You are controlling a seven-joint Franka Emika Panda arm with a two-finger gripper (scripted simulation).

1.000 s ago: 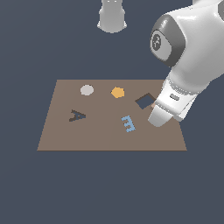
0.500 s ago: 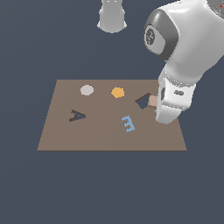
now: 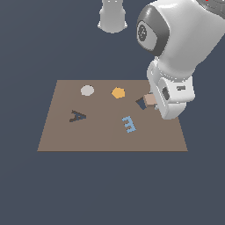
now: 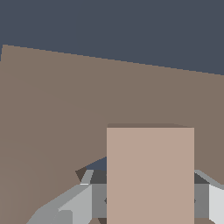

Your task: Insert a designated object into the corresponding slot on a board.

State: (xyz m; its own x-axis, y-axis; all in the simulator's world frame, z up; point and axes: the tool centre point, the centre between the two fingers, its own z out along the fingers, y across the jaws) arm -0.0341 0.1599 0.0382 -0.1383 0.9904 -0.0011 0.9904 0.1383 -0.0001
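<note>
Block (image 3: pixel 151 100) in fingers (image 4: pixel 83 202), overlapping slot (image 3: pixel 141 103) edge (partly hidden).

Flat, even simulator light; sharp renders, scarcely any shadows, no glare.

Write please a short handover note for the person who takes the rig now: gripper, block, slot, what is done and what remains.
Gripper: shut on the pinkish-tan block, fingers on both sides.
Block: over the board, at the edge of the navy slot on the exterior view's right, partly covering it. Whether it touches the board cannot be told.
Done: block picked up and brought to the slot.
Left: align it with the tilted slot, lower it in, release.
</note>
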